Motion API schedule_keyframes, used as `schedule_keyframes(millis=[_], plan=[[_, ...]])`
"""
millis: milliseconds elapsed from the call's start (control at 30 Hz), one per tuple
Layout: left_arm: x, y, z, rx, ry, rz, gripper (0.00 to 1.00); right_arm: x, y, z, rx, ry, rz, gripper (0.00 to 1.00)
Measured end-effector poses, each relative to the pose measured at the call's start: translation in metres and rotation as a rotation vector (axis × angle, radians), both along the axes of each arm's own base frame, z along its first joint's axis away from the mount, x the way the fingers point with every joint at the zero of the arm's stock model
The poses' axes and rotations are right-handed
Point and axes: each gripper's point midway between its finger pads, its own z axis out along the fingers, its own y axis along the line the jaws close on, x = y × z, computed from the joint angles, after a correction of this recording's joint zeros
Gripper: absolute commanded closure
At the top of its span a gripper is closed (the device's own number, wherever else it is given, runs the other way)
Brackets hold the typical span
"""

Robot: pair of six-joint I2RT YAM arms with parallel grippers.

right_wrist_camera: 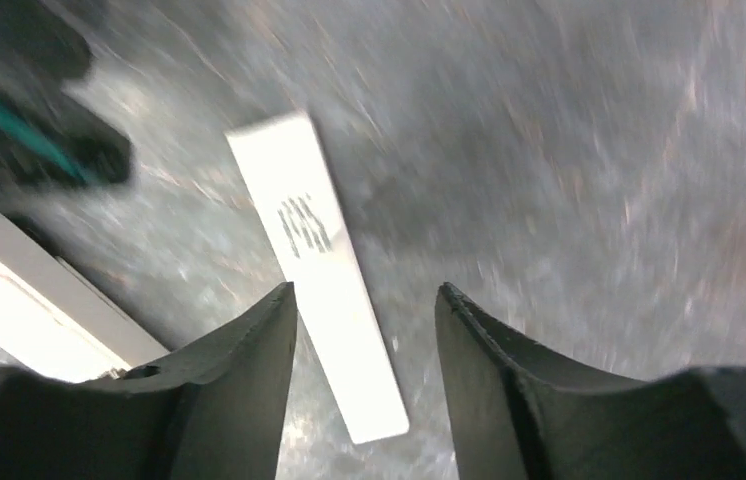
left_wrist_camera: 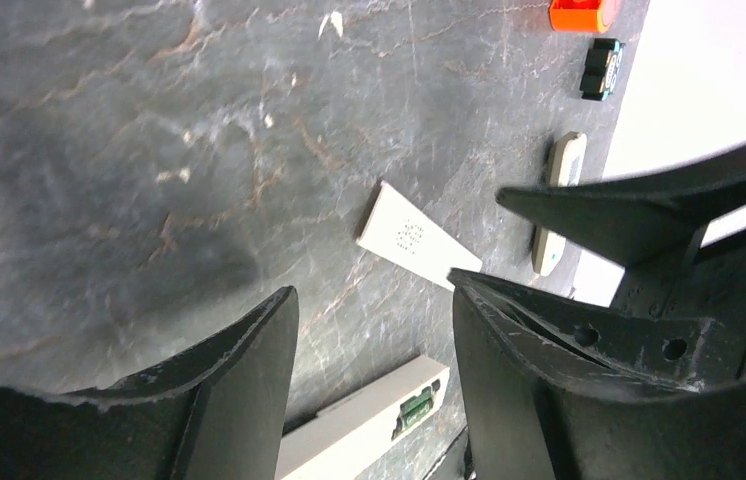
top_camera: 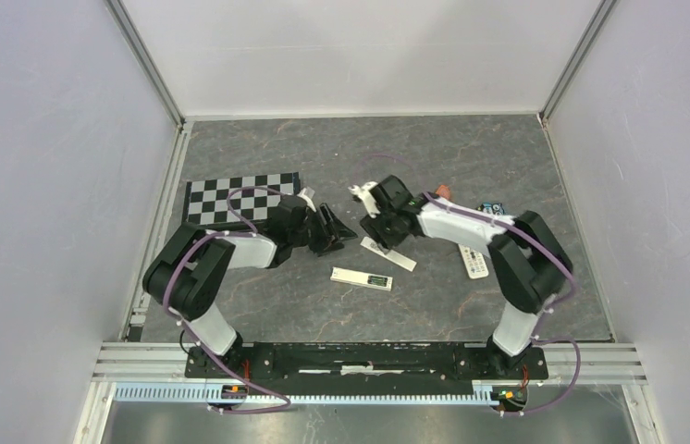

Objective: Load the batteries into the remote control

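Worktop (top_camera: 323, 148): a dark veined slab is seen filling the middle of the top view, closed in by pale walls.
Checkerboard (top_camera: 235, 199): a black-and-white checked board is laid left of centre in the top view and is partly covered by the left arm.
Left fingers (left_wrist_camera: 239, 400): they are spread apart and released, and nothing is grasped. In the left wrist view, one end of the remote is seen through the gap at the bottom of the frame.
Right fingers (right_wrist_camera: 239, 400): they are spread apart with nothing grasped and are held over the white strip. In the blurred right wrist view the strip is seen running down into the gap; whether it is touched cannot be told.
Remote control (top_camera: 360, 277): it is laid flat, back up, at the centre of the top view, below both sets of fingers and apart from them.
White strip (top_camera: 388, 253): a thin flat piece is laid slantwise just to the upper right of the remote.
Second handset (top_camera: 475, 263): a white one with buttons is laid right of centre, beside the right arm.
Dark pack (top_camera: 492, 208): it is placed above that handset.
Orange thing (top_camera: 443, 191): it is seen near the dark pack and is too small to identify.
Batteries (top_camera: 378, 280): a dark, green-marked piece is seen in the remote's recess, near its right end. How many are seated cannot be told.
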Motion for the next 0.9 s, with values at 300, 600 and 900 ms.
schedule_keyframes(millis=[300, 600, 900], plan=[[0.031, -0.025, 0.003, 0.002, -0.046, -0.075, 0.35, -0.050, -0.084, 0.015, 0.176, -0.044, -0.472, 0.33], [0.040, -0.047, -0.010, 0.021, -0.041, -0.139, 0.38, -0.081, -0.083, -0.015, 0.385, 0.060, -0.736, 0.41], [0.028, -0.059, -0.013, 0.025, -0.020, -0.181, 0.40, -0.074, -0.075, -0.015, 0.519, 0.061, -0.840, 0.46]])
